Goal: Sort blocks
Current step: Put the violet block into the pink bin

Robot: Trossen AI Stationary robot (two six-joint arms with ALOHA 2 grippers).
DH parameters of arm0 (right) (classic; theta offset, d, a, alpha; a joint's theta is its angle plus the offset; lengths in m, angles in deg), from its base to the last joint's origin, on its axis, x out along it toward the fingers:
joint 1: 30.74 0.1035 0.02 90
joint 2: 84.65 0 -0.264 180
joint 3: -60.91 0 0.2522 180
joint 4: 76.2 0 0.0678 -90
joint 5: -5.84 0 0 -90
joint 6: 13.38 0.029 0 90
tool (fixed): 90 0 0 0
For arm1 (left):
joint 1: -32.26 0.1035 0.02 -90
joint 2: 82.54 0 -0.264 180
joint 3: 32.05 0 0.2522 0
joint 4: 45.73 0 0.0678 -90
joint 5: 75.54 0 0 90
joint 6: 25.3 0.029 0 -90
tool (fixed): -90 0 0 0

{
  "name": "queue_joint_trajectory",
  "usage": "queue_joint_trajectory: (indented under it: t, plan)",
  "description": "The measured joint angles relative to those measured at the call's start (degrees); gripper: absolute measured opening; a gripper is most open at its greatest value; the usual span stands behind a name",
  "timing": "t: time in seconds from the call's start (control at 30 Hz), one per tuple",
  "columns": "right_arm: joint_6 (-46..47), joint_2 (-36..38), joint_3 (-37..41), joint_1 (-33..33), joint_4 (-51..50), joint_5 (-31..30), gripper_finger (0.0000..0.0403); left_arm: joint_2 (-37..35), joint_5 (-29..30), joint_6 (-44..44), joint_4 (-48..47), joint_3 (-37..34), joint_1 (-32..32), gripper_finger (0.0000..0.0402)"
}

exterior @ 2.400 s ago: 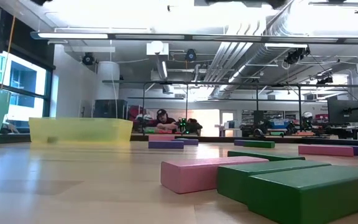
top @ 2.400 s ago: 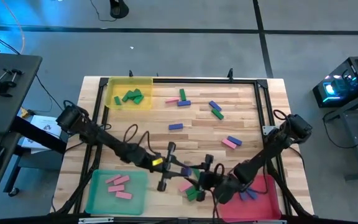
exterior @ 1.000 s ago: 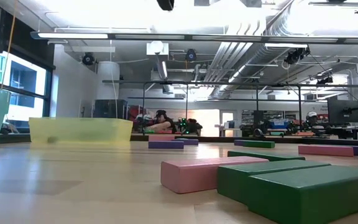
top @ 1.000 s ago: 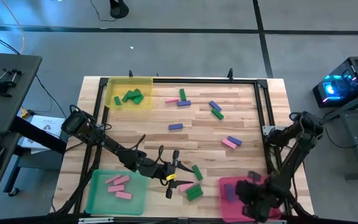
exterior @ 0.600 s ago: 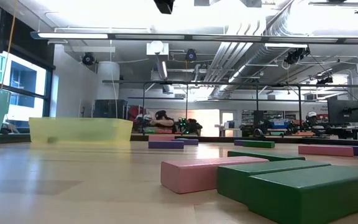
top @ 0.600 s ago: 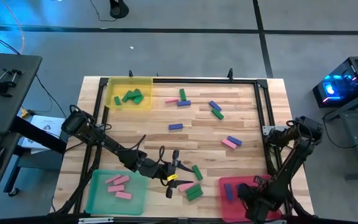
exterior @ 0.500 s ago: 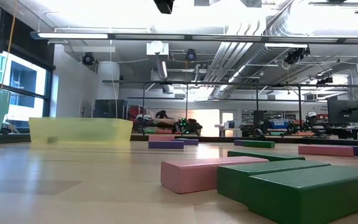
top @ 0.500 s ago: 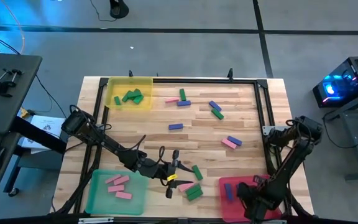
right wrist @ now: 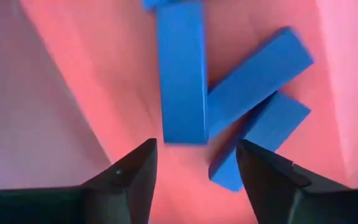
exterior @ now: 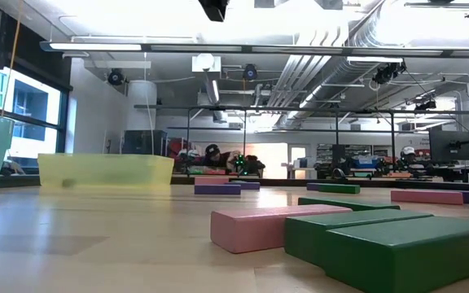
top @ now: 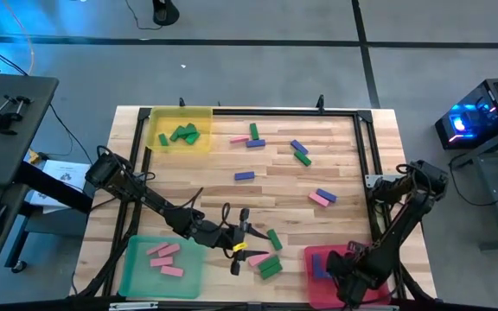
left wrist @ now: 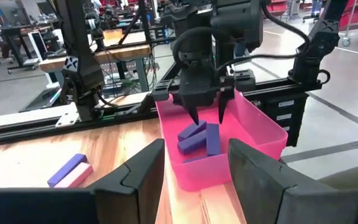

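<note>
My right gripper (right wrist: 194, 155) hangs open, pointing down, over the pink-red tray (left wrist: 260, 134) at the table's near right. Four blue blocks (right wrist: 182, 74) lie crossed on the tray's floor under it, and none is between the fingers. The left wrist view shows those fingers (left wrist: 192, 114) apart above the blocks (left wrist: 194, 137). My left gripper (top: 240, 246) is open and level near the front middle, pointing toward the pink-red tray. It stands just left of a pink block and two green blocks (top: 264, 263).
The yellow tray (top: 199, 117) at the far left holds green blocks. The green tray (top: 137, 276) at the near left holds pink ones. Loose blocks lie across the table's far half (top: 299, 151), (top: 245, 175), (top: 321, 197). A black frame rail (top: 366, 164) runs along the table's edge.
My right wrist has moved sideways and down to just above the pink-red tray. My left gripper has come down a little and opened wider, and no loose block on the table has moved.
</note>
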Motion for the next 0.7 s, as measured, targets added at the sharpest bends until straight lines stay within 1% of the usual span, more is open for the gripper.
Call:
queue_joint_trajectory:
  t: [0.1,0.2,0.27,0.33,0.4,0.47,0.6,0.67,0.7]
  plan:
    - [-3.4,0.1,0.0,0.0,0.0,1.9,0.0207,0.0,0.4,-0.4,-0.4,0.0,0.0,0.0163]
    - [-5.7,1.8,0.0,0.0,0.0,1.5,0.0208,0.0,0.5,-0.5,-0.5,0.0,0.0,0.0163]
    - [-6.2,3.9,-0.1,0.2,0.0,-0.3,0.0208,0.0,0.6,-0.5,-0.5,0.0,0.0,0.0163]
    - [-7.6,6.7,-0.1,0.4,0.0,-4.4,0.0208,0.0,0.8,-0.5,-0.4,0.0,0.0,0.0163]
    - [-10.9,9.8,-0.1,1.1,0.0,-11.1,0.0209,0.0,0.8,-1.0,-0.5,0.0,0.2,0.0163]
    - [-16.0,12.7,-0.1,1.7,0.0,-20.0,0.0209,0.0,0.8,-1.8,-0.5,0.0,0.5,0.0163]
    - [-26.2,17.4,0.5,2.3,0.1,-42.2,0.0209,0.0,0.9,-2.8,-0.6,0.0,1.1,0.0163]
    - [-27.6,19.0,1.8,0.9,-0.6,-50.0,0.0209,0.0,1.0,-3.3,-0.6,0.0,1.3,0.0163]
    - [-27.5,19.7,3.0,-0.2,-0.6,-52.6,0.0209,0.0,1.0,-3.4,-0.6,0.0,1.5,0.0163]
